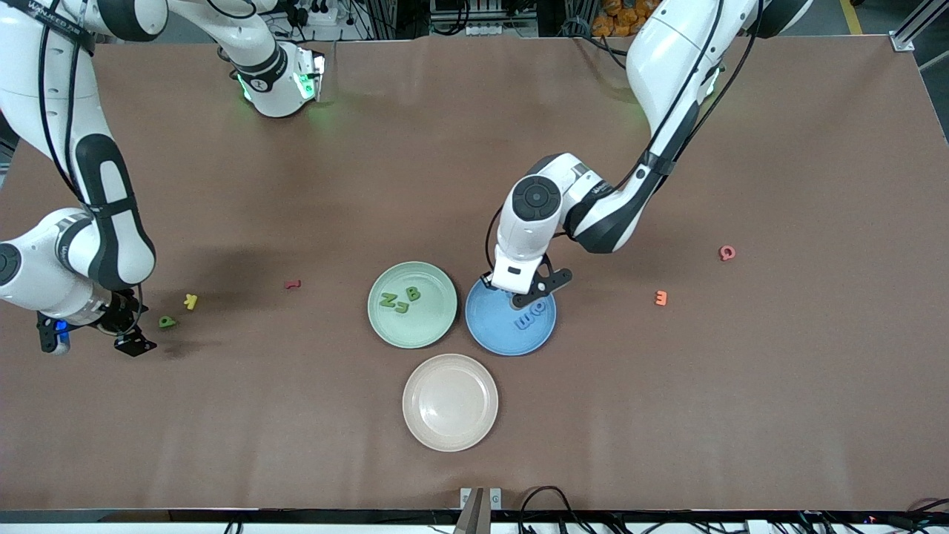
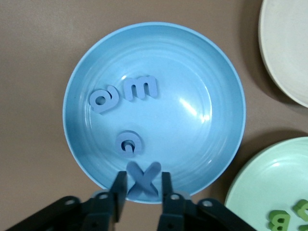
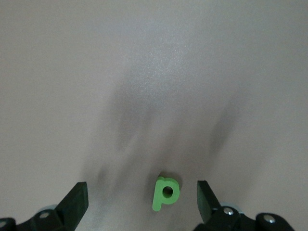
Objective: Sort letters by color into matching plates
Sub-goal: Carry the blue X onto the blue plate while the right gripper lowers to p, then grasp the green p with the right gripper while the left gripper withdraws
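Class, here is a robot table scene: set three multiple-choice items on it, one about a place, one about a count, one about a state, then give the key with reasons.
1. Where is the left gripper?
A. over the blue plate
B. over the cream plate
C. over bare table

2. How many letters lie in the green plate?
A. one
B. three
C. five

3. What state is the right gripper in?
A. shut on a letter
B. open around the green P
C. shut, empty

Key: 1 A, it holds the blue X above that plate's rim. 2 B, three green letters show. 3 B, its fingers stand apart, clear of the P.
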`<state>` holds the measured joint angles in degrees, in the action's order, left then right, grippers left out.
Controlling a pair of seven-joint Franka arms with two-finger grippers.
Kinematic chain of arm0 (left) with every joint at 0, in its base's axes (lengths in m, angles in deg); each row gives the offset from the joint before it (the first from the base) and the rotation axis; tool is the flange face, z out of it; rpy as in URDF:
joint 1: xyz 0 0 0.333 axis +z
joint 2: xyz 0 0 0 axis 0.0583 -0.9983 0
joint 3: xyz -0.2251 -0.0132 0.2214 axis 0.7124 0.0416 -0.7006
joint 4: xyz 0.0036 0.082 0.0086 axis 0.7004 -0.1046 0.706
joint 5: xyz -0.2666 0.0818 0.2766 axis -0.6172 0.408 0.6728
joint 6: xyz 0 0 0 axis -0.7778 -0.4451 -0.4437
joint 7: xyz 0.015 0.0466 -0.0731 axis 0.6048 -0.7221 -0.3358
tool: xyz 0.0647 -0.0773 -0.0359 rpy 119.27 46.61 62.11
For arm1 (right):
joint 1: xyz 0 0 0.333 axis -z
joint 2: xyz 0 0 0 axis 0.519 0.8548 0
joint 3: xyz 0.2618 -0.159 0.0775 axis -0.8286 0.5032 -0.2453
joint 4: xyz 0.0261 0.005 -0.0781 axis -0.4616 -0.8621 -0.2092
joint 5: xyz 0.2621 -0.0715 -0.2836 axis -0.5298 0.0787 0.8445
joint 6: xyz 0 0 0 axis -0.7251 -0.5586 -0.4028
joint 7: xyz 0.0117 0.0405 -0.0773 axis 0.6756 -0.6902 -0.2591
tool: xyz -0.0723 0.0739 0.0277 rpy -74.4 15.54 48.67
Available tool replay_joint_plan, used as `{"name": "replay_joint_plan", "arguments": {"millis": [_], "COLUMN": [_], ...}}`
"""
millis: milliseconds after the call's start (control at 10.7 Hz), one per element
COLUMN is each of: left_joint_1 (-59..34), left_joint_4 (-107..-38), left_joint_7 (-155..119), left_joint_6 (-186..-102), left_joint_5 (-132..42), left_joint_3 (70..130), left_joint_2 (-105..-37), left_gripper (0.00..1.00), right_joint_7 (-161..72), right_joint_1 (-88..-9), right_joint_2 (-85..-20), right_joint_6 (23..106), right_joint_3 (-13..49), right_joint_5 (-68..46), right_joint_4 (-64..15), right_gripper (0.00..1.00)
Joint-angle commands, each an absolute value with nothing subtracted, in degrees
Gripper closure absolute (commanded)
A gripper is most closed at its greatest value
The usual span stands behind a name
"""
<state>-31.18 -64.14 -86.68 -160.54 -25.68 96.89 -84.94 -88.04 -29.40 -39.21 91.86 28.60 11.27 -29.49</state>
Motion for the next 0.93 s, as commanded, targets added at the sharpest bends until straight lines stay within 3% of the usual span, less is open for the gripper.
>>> {"name": "replay_joint_plan", "arguments": {"millis": [0, 280, 653, 747, 840], "left_joint_1": [-30.69, -28.32, -18.57, -16.46, -14.26], "left_joint_4": [-64.0, -64.35, -64.44, -64.61, -65.22], "left_joint_7": [-86.12, -80.87, -60.84, -56.89, -52.85], "left_joint_6": [-159.89, -158.49, -147.86, -146.37, -145.13], "left_joint_5": [-25.65, -25.65, -26.7, -26.7, -26.7], "left_joint_3": [95.98, 95.01, 95.8, 96.06, 96.24], "left_joint_2": [-84.02, -82.54, -78.93, -78.4, -77.96], "left_gripper": [0.0, 0.0, 0.0, 0.0, 0.0], "right_joint_7": [-88.44, -88.36, -88.27, -87.92, -87.74], "right_joint_1": [-28.98, -29.16, -29.33, -29.33, -29.33], "right_joint_2": [-39.33, -38.89, -38.8, -38.89, -38.8], "right_joint_6": [93.27, 95.81, 98.09, 98.54, 98.89], "right_joint_3": [27.75, 27.49, 27.4, 26.88, 26.88], "right_joint_5": [10.4, 10.4, 10.4, 10.4, 10.4], "right_joint_4": [-30.6, -32.35, -34.03, -34.55, -34.65], "right_gripper": [0.0, 0.0, 0.0, 0.01, 0.12]}}
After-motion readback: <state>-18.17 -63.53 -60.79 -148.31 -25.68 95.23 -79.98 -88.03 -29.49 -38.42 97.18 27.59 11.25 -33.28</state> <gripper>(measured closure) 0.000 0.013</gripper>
